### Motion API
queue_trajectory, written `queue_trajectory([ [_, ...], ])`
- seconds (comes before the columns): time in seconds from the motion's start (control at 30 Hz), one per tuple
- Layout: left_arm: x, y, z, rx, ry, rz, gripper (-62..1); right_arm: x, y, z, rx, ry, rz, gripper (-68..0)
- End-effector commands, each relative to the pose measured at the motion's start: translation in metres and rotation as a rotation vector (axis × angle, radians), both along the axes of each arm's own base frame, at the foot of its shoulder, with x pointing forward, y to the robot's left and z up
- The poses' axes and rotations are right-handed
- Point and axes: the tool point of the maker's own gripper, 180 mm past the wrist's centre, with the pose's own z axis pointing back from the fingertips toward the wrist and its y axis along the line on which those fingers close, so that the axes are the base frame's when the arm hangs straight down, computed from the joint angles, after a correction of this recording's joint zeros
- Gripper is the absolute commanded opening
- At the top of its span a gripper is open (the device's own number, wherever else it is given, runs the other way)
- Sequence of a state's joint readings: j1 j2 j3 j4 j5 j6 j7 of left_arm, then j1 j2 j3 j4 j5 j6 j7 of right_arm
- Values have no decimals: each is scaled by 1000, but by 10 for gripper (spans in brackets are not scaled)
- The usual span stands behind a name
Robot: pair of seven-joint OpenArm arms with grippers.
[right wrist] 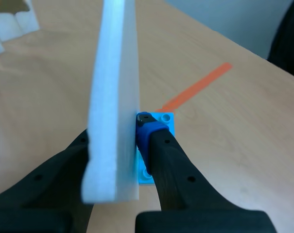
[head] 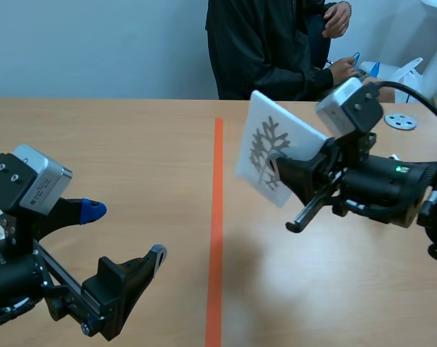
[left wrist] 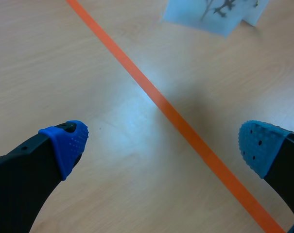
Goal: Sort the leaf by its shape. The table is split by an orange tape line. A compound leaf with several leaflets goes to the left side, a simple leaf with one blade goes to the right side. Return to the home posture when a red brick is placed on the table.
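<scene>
The wooden surface [head: 117,144] runs wide on both sides of the orange tape line [head: 217,217], and a person [head: 261,50] in dark clothing sits at its far edge. Right of the line, the right arm [head: 391,184] comes in level above the wood, its jaws clamped on the white leaf card [head: 272,144]. The card is held upright and clear of the surface, with its branching compound-leaf print facing the line. The left arm [head: 9,282] sits low at the near left, its jaws spread wide with nothing between them.

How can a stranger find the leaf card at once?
Start at the orange tape line down the wooden table. Just right of it, the right gripper holds a white foam card above the table. It alone is lifted; its face shows a grey branching leaf.
</scene>
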State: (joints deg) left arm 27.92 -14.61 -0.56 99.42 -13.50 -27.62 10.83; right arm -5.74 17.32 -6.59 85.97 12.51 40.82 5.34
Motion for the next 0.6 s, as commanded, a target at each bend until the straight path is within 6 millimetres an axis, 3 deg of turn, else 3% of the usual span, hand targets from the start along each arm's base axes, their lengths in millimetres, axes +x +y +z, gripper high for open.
queue_trajectory([
  [0.0,4,-2,13,-19,-42,-1,14,3,-10,9,22,-11,-17,-655],
  [0.33,4,-2,13,-18,-40,-1,14,7,-85,12,58,49,-230,-656],
  [0.57,4,-2,13,-18,-40,-1,14,13,-120,7,39,72,-373,-656],
])
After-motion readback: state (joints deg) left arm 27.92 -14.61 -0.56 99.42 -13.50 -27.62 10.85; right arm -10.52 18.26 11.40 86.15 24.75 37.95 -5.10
